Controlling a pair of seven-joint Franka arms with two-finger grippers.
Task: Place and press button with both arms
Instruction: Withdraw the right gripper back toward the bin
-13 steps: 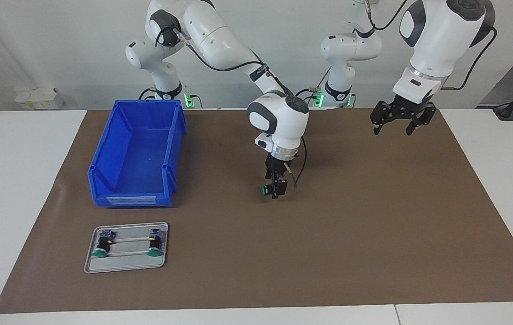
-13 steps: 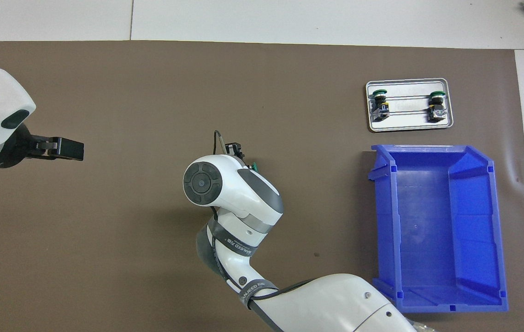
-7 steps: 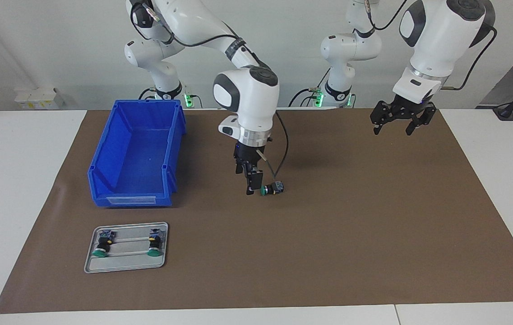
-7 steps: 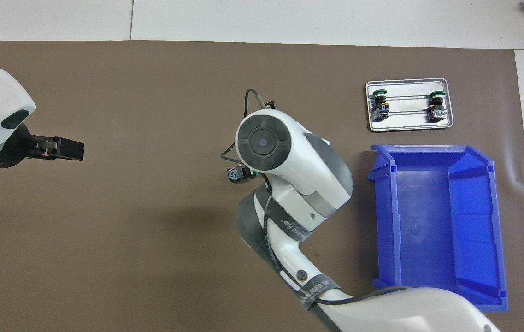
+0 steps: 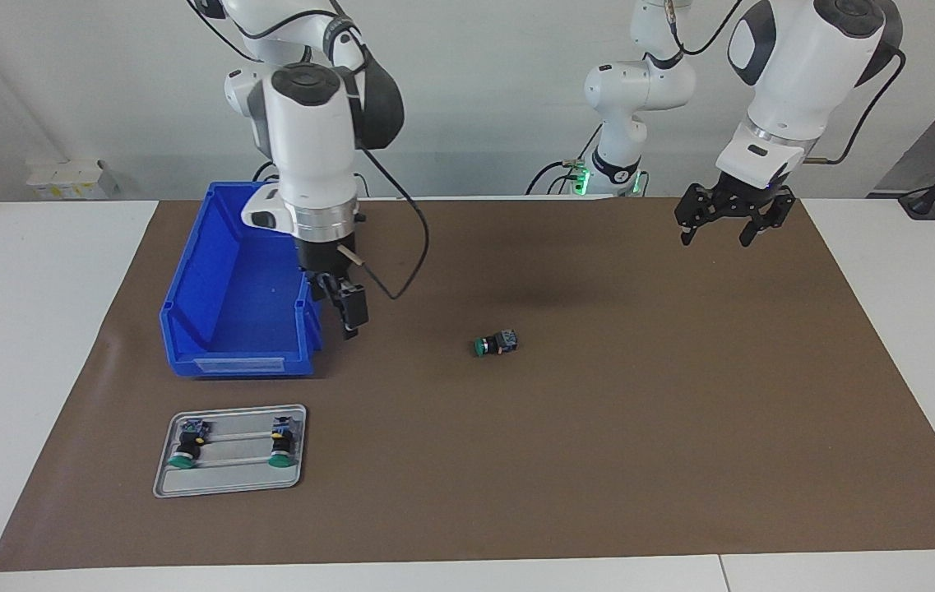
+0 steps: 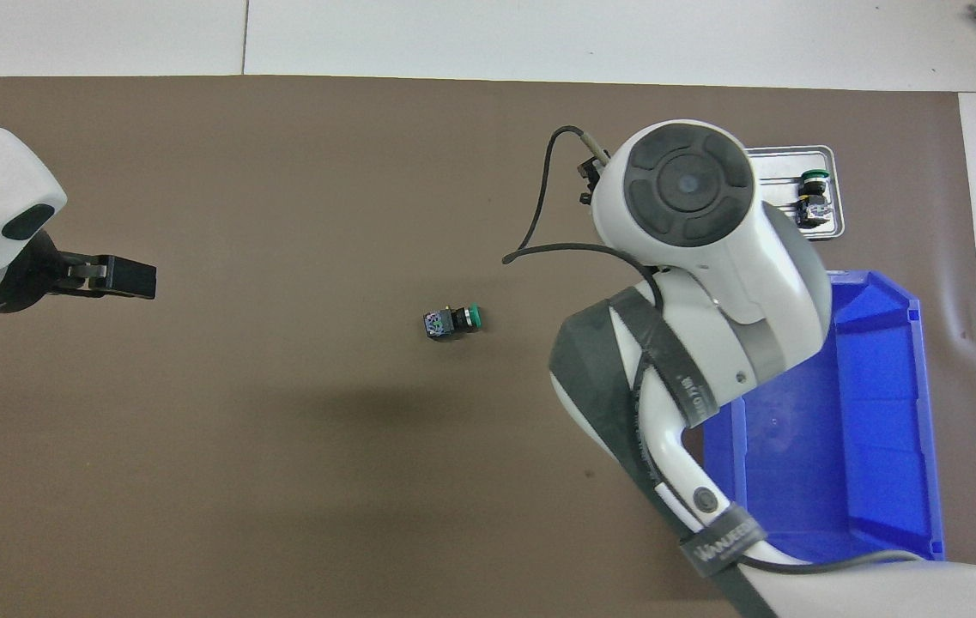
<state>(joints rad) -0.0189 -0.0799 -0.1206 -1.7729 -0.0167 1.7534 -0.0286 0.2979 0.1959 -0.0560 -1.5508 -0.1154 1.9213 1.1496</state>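
Brown mat (image 5: 681, 411) covered white table. We saw green-capped button (image 5: 494, 343) lying on its side mid-mat, untouched, well apart from both grippers. Right gripper (image 5: 345, 311) hung empty, fingers apart, over mat just beside blue bin (image 5: 245, 279). Left gripper (image 5: 724, 215) waited raised over mat at left arm's end, fingers spread, grasping nothing. Two more buttons (image 5: 184, 448) lay in metal tray (image 5: 229, 481), farther from robots than bin.
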